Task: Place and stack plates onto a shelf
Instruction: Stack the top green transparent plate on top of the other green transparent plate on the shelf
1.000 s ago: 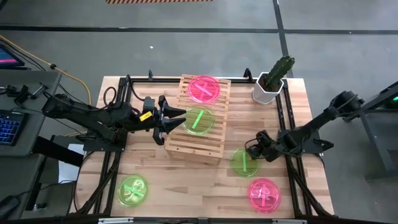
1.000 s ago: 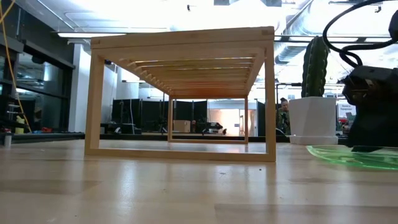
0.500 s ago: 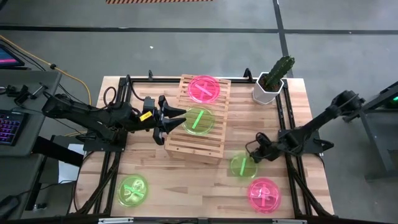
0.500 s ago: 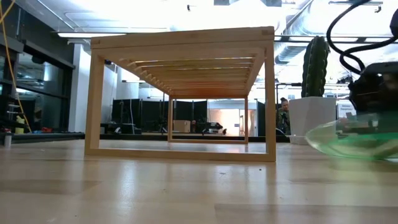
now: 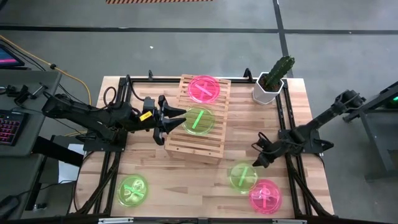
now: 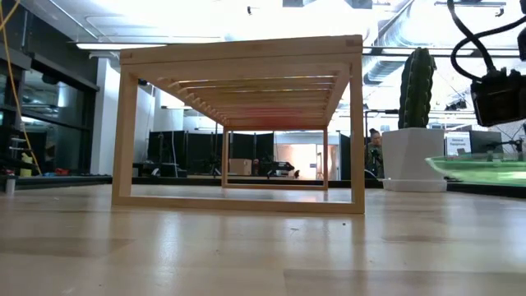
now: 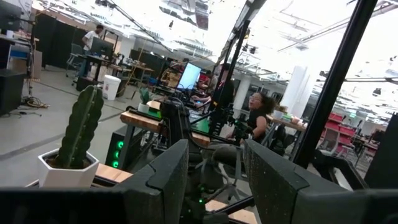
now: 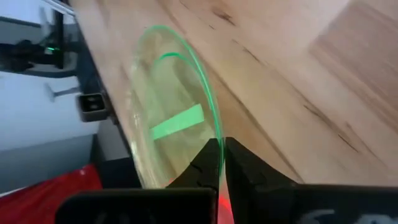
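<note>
Raised since a second ago: green plate (image 5: 243, 175), now clear of the tabletop (image 5: 186, 180), lower right of the high view, overlapping a pink plate (image 5: 265, 196). Right end effector (image 5: 257, 163): fingers pinched onto its rim. Left end effector (image 5: 180, 119): parted, beside the shelf (image 5: 193, 144), which bears one pink and one green plate.

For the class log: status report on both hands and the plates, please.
Right hand shut on green plate, lifted off table. Left hand open, beside shelf. Two plates on shelf. Path clear.
</note>
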{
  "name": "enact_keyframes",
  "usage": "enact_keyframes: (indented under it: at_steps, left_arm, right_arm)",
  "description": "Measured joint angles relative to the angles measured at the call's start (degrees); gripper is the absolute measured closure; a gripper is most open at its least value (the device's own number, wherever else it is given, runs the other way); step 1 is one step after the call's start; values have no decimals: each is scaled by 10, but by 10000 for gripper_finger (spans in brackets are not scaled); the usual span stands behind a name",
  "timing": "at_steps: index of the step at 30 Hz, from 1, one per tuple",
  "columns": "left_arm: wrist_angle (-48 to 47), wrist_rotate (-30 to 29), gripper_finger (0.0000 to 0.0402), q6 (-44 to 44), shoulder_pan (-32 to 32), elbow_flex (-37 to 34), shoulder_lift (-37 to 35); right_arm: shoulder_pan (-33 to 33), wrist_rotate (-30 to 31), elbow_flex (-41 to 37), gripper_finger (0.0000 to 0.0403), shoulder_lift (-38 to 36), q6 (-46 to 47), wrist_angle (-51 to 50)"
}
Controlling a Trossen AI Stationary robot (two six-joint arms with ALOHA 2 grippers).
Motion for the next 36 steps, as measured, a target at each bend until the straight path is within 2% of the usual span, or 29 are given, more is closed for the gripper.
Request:
enact_keyframes:
  at_steps: [4,12,17,21,25,30,36]
  left_arm:
    - [0,0,257,0,0,0,0]
    - [0,0,257,0,0,0,0]
    - [0,0,257,0,0,0,0]
    - [0,0,257,0,0,0,0]
    - [0,0,257,0,0,0,0]
    - [1,0,257,5,2,0,0]
    - [2,0,257,2,11,0,0]
  right_arm:
    - [0,-6,0,403,-14,-7,43]
    - [0,-126,1,403,-39,32,148]
    - [0,-144,9,403,-39,84,202]
    - [-12,-136,64,403,-39,59,170]
    - [-51,-98,140,403,-37,7,78]
    - [-132,-32,228,403,-12,-35,-13]
    - [-244,19,306,403,48,-77,-35]
